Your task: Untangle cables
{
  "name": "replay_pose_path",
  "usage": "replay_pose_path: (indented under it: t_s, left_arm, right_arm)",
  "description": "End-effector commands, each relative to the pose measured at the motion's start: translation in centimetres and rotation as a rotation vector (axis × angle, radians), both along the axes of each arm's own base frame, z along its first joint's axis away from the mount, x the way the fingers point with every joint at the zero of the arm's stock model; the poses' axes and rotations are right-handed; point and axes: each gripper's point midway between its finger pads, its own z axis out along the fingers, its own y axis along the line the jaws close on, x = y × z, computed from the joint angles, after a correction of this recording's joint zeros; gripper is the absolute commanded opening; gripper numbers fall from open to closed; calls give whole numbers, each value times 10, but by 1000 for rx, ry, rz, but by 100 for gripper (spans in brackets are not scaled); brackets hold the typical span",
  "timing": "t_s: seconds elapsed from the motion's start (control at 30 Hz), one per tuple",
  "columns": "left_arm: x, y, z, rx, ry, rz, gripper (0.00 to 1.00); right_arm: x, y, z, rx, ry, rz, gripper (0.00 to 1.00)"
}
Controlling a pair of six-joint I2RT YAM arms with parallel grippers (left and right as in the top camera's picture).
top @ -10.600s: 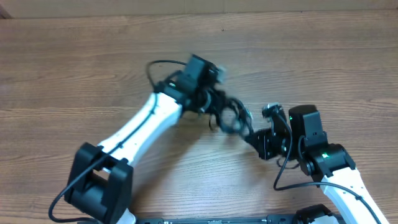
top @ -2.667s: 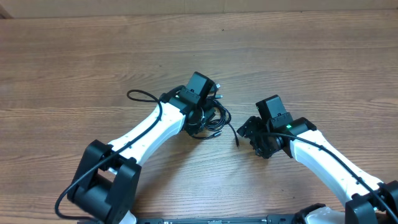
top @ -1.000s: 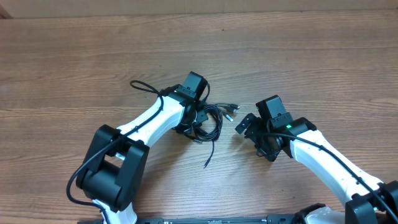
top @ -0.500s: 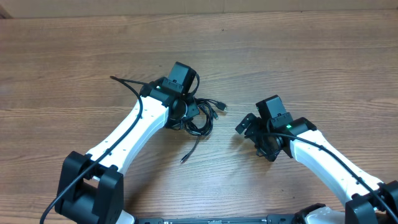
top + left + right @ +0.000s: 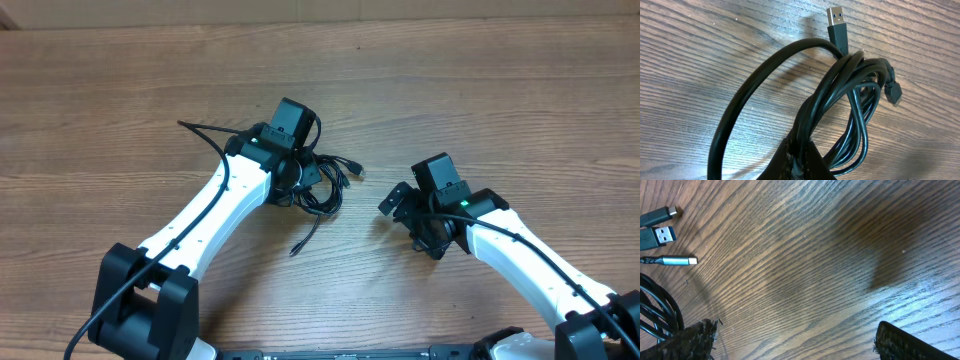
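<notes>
The cables (image 5: 328, 198) hang as a small black bundle over the wooden table, with plug ends (image 5: 350, 168) fanned out to its right and one loose strand (image 5: 303, 240) trailing toward the front. My left gripper (image 5: 303, 183) is shut on the bundle. In the left wrist view its fingertips (image 5: 800, 162) pinch several strands of the cables (image 5: 840, 85), and a silver USB plug (image 5: 836, 17) points away. My right gripper (image 5: 410, 225) stands open to the right of the bundle, apart from it. The right wrist view shows three plugs (image 5: 662, 236) at upper left and bare wood between the fingers (image 5: 910, 342).
The wooden table (image 5: 500, 90) runs out on all sides but the far one. A thicker black arm wire (image 5: 205, 132) loops out to the left of the left wrist. The left arm's base (image 5: 150, 300) stands at the front left.
Over the last second the left gripper has moved the bundle left and slightly back; the loose strand followed. Nothing has moved in the last half second. The right arm has stayed still.
</notes>
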Motion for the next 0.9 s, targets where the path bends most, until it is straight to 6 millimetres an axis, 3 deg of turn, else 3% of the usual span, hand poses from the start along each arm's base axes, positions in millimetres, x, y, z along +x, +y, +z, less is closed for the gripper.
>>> replay_pose_path:
  t_s: [0.0, 0.37, 0.57, 0.73, 0.87]
  left_arm:
    - [8, -1, 15, -8, -48, -6, 4]
    - [4, -7, 15, -43, -29, -19, 4]
    - [-16, -22, 19, -153, 76, -55, 4]
    - [-31, -11, 15, -149, 159, -52, 4]
    - [-39, -25, 21, -241, 180, -159, 4]
  right_arm:
    - [5, -1, 2, -5, -14, -5, 100]
    - [5, -1, 2, -5, -14, -5, 100]
    - [5, -1, 2, -5, -14, -5, 100]
    - [5, -1, 2, -5, -14, -5, 100]
    - [5, -1, 2, -5, -14, -5, 100]
